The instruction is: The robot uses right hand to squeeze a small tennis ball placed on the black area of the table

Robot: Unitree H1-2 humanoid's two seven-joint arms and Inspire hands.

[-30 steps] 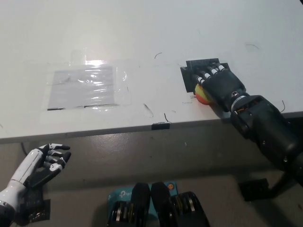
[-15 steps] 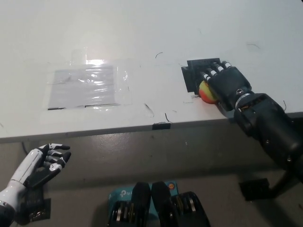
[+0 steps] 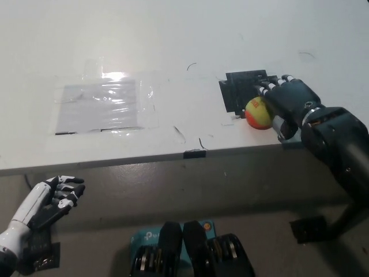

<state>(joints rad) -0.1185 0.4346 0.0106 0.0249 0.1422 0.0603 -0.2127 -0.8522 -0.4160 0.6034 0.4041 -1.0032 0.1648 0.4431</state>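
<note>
A small yellow and orange tennis ball (image 3: 258, 112) lies at the lower right corner of the black patch (image 3: 237, 93) on the white table (image 3: 190, 40). My black right hand (image 3: 293, 103) sits just right of the ball, fingers stretched out over the patch's upper right part and spread apart. Most of the ball shows, and only its right side touches the hand. My white left hand (image 3: 51, 199) rests at the lower left, below the table's front edge, loosely curled and holding nothing.
A clear plastic sheet (image 3: 102, 107) is taped flat on the left half of the table. A short black tape mark (image 3: 195, 153) sits on the front edge. A teal box (image 3: 144, 238) lies on the floor below.
My right hand has drawn back to the right and lifted off the ball, which it covered before. The ball now lies exposed, shifted slightly right.
</note>
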